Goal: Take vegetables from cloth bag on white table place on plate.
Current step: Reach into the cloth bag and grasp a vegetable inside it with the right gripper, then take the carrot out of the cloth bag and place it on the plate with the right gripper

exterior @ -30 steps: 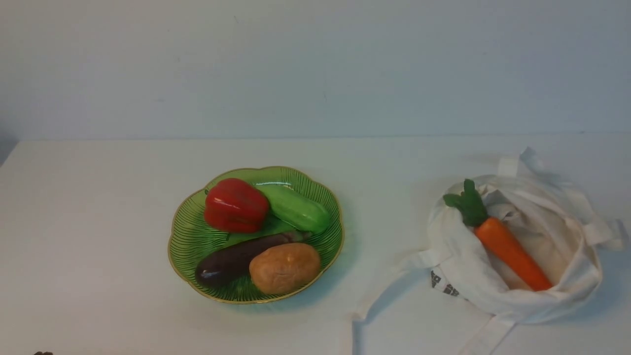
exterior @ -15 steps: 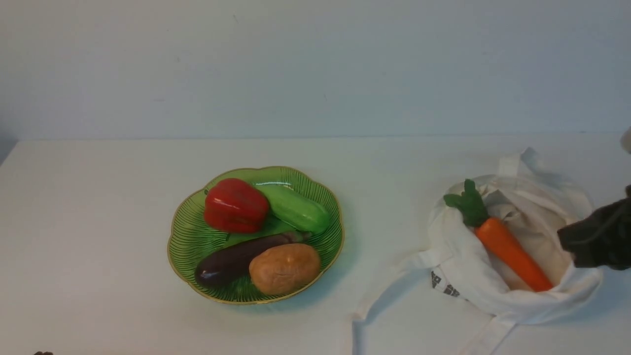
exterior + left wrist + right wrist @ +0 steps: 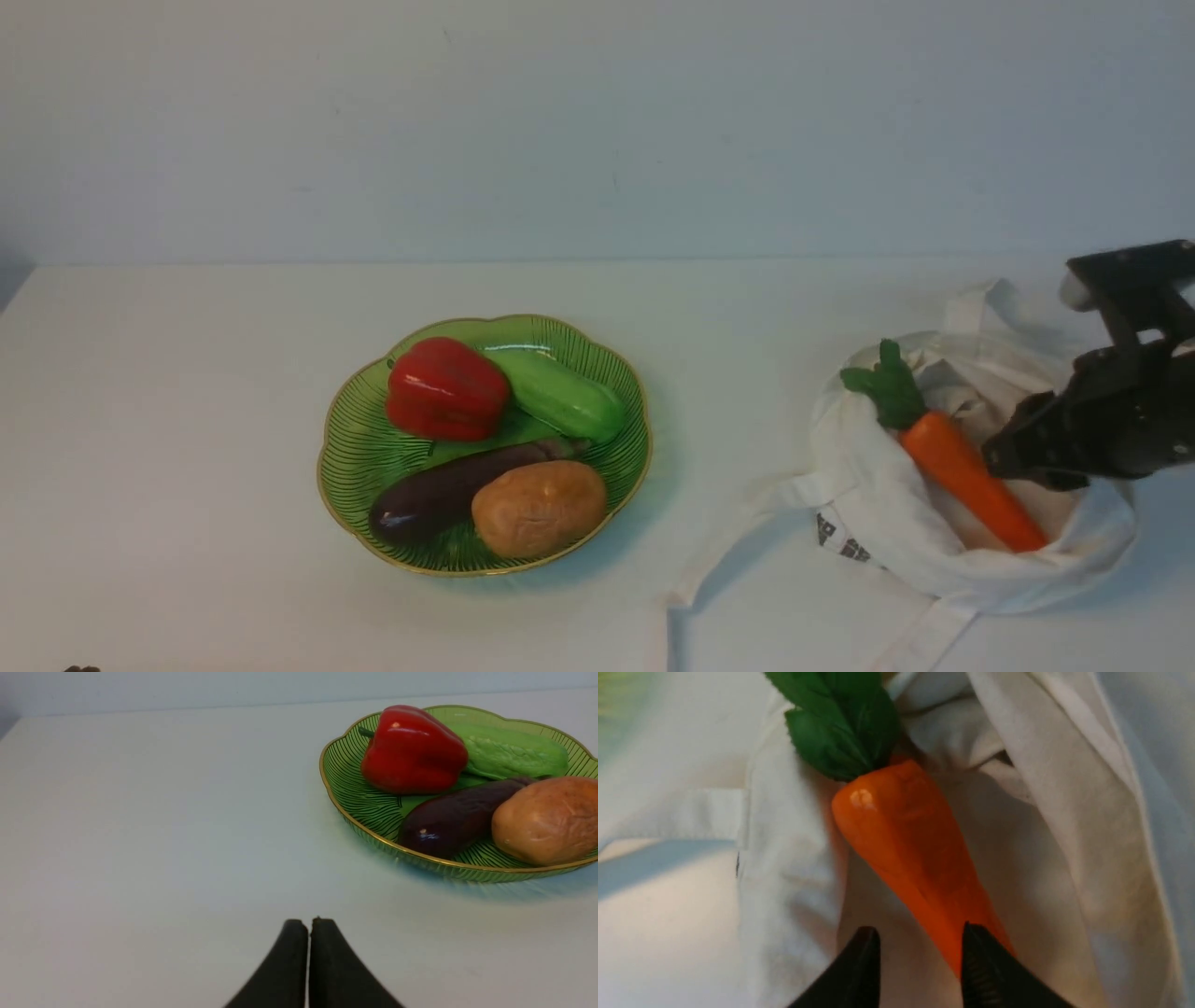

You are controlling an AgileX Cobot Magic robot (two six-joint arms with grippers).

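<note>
The orange carrot [image 3: 966, 471] with its green top lies slanted in the mouth of the off-white cloth bag [image 3: 878, 523] at the right of the white table [image 3: 187, 373]. My right gripper [image 3: 994, 462] hangs just above the carrot's lower half. In the right wrist view it [image 3: 920, 931] is open, and the carrot's [image 3: 910, 849] narrow end runs under one finger, not clamped. The bag's cloth [image 3: 794, 882] folds around it. The green plate [image 3: 345, 439] stands mid-table. My left gripper [image 3: 308, 921] is shut and empty, low over bare table short of the plate [image 3: 336, 793].
A red pepper [image 3: 446, 389], a green cucumber [image 3: 560, 397], a dark eggplant [image 3: 439, 495] and a brown potato [image 3: 540, 507] fill the plate. The bag's straps [image 3: 719, 560] trail toward the table's front edge and out behind it.
My right arm has come in from the right edge of the front view and now hangs over the carrot in the bag. Carrot, bag and plate have not moved.
</note>
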